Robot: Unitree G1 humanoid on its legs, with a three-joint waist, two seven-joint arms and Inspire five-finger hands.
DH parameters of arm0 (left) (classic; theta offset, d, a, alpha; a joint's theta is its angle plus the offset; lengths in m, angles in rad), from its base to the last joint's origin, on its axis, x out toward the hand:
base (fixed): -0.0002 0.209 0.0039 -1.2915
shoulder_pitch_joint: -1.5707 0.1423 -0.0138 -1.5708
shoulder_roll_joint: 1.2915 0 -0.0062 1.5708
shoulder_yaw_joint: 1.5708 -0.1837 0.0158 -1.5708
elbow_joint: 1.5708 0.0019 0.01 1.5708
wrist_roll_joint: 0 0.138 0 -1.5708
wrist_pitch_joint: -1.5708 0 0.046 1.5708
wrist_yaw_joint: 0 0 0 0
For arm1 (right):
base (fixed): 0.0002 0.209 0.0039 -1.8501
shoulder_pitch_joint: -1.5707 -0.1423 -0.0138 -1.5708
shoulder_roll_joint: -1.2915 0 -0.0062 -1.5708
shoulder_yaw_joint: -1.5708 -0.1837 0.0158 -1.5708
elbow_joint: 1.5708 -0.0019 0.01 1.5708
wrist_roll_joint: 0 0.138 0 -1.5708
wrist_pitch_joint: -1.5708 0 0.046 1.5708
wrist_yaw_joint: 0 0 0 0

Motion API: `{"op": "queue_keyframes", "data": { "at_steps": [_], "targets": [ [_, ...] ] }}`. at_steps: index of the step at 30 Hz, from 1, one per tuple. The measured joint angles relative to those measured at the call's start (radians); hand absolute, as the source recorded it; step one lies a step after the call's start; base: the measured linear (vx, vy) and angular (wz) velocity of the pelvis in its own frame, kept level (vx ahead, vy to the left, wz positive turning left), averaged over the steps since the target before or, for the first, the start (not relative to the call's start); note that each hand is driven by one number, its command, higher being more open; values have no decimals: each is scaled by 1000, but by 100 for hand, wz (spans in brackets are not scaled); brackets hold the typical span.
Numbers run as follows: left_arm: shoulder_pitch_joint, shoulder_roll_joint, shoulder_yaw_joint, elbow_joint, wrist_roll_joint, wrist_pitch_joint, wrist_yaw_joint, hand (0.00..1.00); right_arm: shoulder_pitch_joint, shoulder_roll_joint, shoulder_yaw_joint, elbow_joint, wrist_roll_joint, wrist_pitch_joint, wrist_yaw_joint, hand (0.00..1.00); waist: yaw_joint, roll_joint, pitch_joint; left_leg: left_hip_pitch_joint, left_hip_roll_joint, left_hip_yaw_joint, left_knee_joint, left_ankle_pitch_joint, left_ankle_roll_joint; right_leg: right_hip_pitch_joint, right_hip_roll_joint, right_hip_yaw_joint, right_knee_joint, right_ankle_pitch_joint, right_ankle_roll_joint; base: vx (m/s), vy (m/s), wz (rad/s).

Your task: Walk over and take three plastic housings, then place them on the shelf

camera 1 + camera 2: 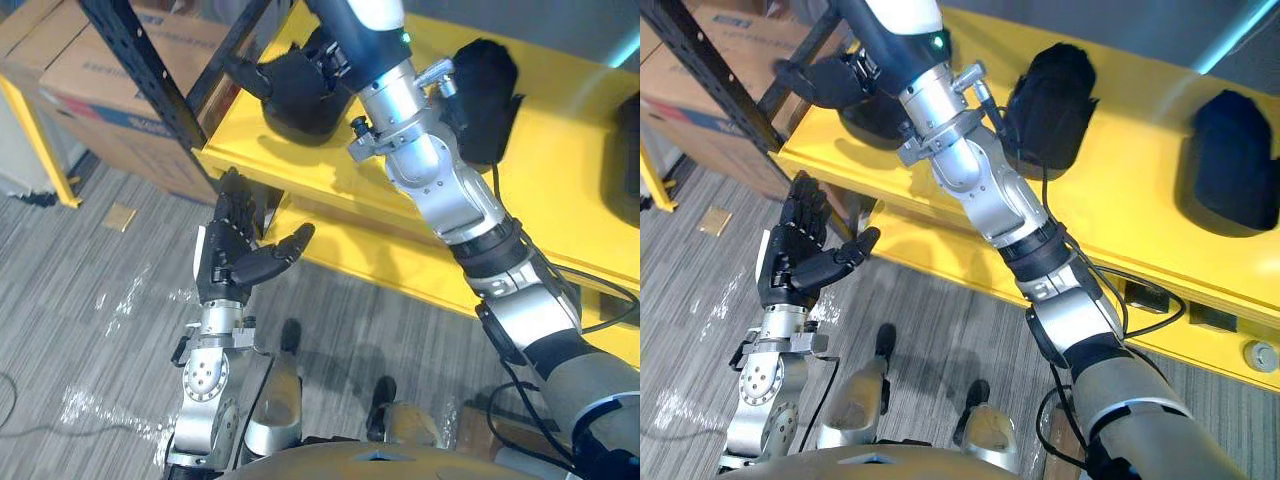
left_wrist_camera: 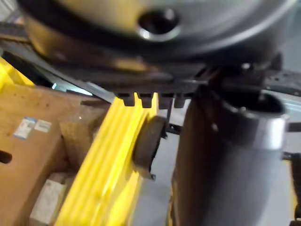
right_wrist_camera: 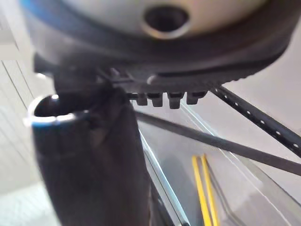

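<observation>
Plastic housings (image 1: 1050,100) are your target, and all three sit on the yellow shelf (image 1: 1140,230) that runs across the upper half of the frame. The middle one is top centre. The right housing (image 1: 1235,165) lies well apart from it toward the right edge. The left housing (image 1: 868,118) is in the upper left, near the shelf's corner. Spread out like that and each resting on its own, they look set down rather than waiting to be carried, so by my reading the placing is nearly finished.

A cardboard box (image 1: 70,60) stands on the grey floor (image 1: 90,300) in the upper left corner. A dark perforated rack upright (image 1: 150,75) slants down in front of it to the shelf corner.

Your right arm crosses the whole frame from lower right to upper left, reaching that far because the left housing lies at the shelf's far end. The right hand (image 1: 830,80) is raised high above the shelf. Its wrist view shows the thumb standing out, nothing between thumb and fingers, and only rack struts beyond, so I judge it released and holding nothing.

Your left hand (image 1: 232,250) hangs at lower left, below the shelf edge, fingers straight and thumb spread, empty and clear of the work.
</observation>
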Motion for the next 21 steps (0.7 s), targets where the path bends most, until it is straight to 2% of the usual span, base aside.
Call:
{"op": "queue_keyframes", "data": {
  "at_steps": [3,4,7,8,9,10,12,14,18,21],
  "targets": [
    [5,6,9,0,-1,0,-10,100,229,4,-66,-168,84,53,26,100,-25,-10,-50,30,3,32,-13,-10,-2,8,0,28,-4,0,0,-4,6,-34],
    [8,5,27,0,-1,0,-11,100,386,4,-132,-228,120,75,35,100,-40,-14,-67,53,6,55,-31,-9,-2,9,1,50,-9,2,0,-26,15,-39],
    [10,3,82,-2,-3,0,-17,100,612,5,-300,-243,173,70,36,100,-62,-16,-84,61,14,87,-32,-12,-7,1,5,79,-24,8,-5,-45,13,-40],
    [19,1,118,-5,-3,0,-19,100,724,8,-400,-244,214,66,36,100,-75,-16,-84,66,16,100,-33,-13,-7,2,7,90,-33,15,-4,-32,5,-35],
    [43,-5,161,-13,-3,0,-19,100,831,26,-506,-246,266,46,50,100,-88,-16,-84,74,18,114,-33,-14,-5,1,8,106,-34,18,-5,-20,3,-34],
    [59,-10,186,-18,-3,0,-18,100,883,43,-557,-250,285,29,64,100,-99,-15,-85,77,18,121,-33,-15,-4,0,8,112,-35,20,-5,1,3,-39],
    [121,-30,274,-34,-1,2,-5,100,1052,97,-689,-321,312,-28,93,100,-140,-3,-98,83,23,158,-32,-23,-4,-16,10,148,-38,36,-1,43,9,-48],
    [148,-46,321,-61,2,5,20,100,1163,112,-744,-378,349,-82,118,100,-167,1,-120,90,33,194,-32,-30,-9,-20,20,188,-57,56,-3,63,-3,-56],
    [149,-58,333,-128,6,5,39,100,1287,180,-765,-425,355,-178,136,100,-206,-10,-143,110,52,229,-33,-42,-20,-24,37,220,-59,58,-8,-2,-29,-29],
    [145,-58,340,-130,7,6,55,100,1316,206,-766,-425,351,-204,119,100,-215,-8,-148,115,54,246,-36,-52,-20,-33,39,237,-65,52,-11,-82,-14,-20]
  ]
}}
